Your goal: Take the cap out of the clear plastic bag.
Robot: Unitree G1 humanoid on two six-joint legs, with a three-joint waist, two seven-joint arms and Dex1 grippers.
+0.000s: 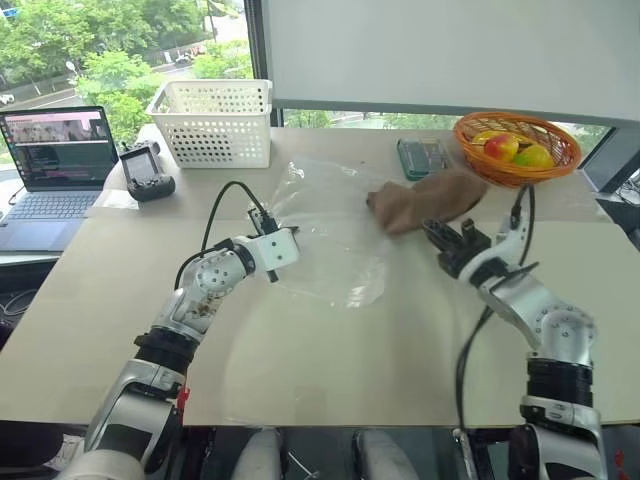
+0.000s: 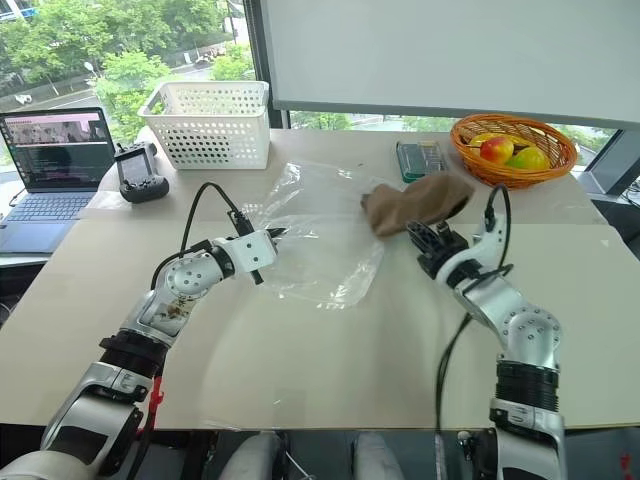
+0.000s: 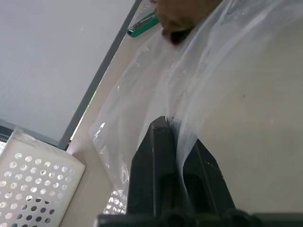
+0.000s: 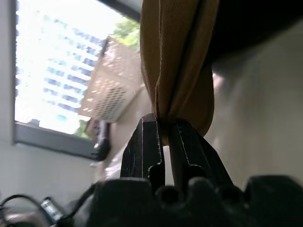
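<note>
The clear plastic bag lies crinkled on the table's middle. My left gripper is shut on its near left edge; the left wrist view shows the film pinched between the black fingers. The brown cap is held up off the table as a floppy lump just right of the bag, its left end at the bag's edge. My right gripper sits at the cap's near side and is shut on it. In the right wrist view a fold of the cap's fabric stands pinched in my right gripper.
A white perforated basket stands at the back left. An orange fruit basket is at the back right, with a dark green case beside it. A laptop and a black controller sit far left. The table's near half is bare.
</note>
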